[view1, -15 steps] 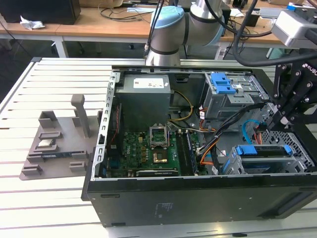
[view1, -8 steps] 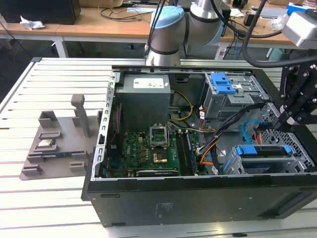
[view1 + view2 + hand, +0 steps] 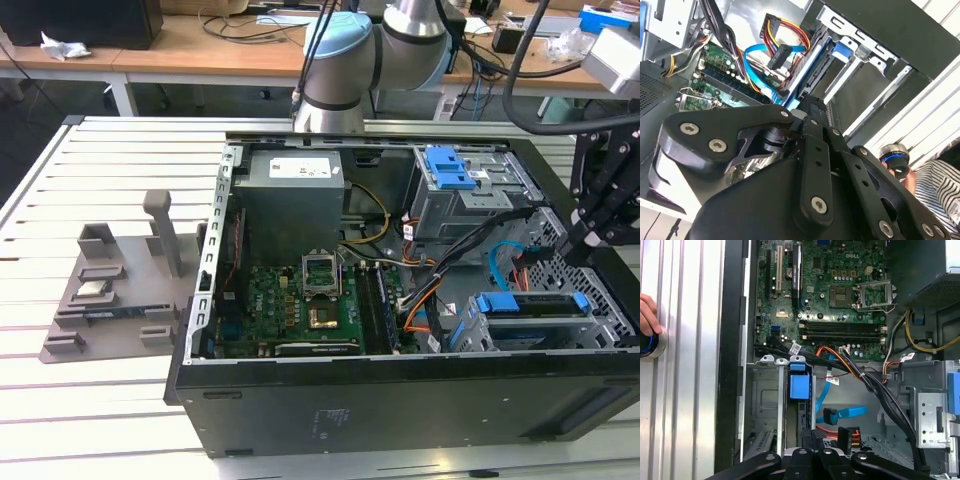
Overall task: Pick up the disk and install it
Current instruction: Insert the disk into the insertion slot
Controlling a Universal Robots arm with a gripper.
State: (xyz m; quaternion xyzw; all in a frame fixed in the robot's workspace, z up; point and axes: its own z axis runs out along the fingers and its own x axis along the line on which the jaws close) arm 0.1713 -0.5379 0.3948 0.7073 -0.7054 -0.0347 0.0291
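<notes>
A: Where does the disk (image 3: 530, 304) sit?

B: It stands on edge in the drive cage (image 3: 762, 405) at the front corner of the open computer case (image 3: 400, 400), on the exterior view's right. Its blue bracket (image 3: 800, 385) faces up out of the slot.

A: And the gripper (image 3: 590, 235)?

B: It hangs just over that end of the case, close to the disk. In the first wrist view its black links sit right at the disk's near end. It is closed.

A: What lies around the disk inside the case?

B: A blue flat cable (image 3: 842, 414) and a bundle of orange and black wires (image 3: 855, 371) run beside the cage. The green motherboard (image 3: 310, 300) lies further in, and the grey power supply (image 3: 292, 190) sits at the back.

A: What does the case rest on?

B: A pale slatted metal table (image 3: 100, 160). A grey fixture (image 3: 110, 290) lies right beside the case, on the exterior view's left, and holds a small square chip (image 3: 92, 291).

A: The room?

B: Wooden desks (image 3: 180, 45) with cables stand behind the arm (image 3: 345, 60). In the first wrist view a person's hand (image 3: 646, 315) rests on a blue-ringed button (image 3: 650, 347) on the table.
</notes>
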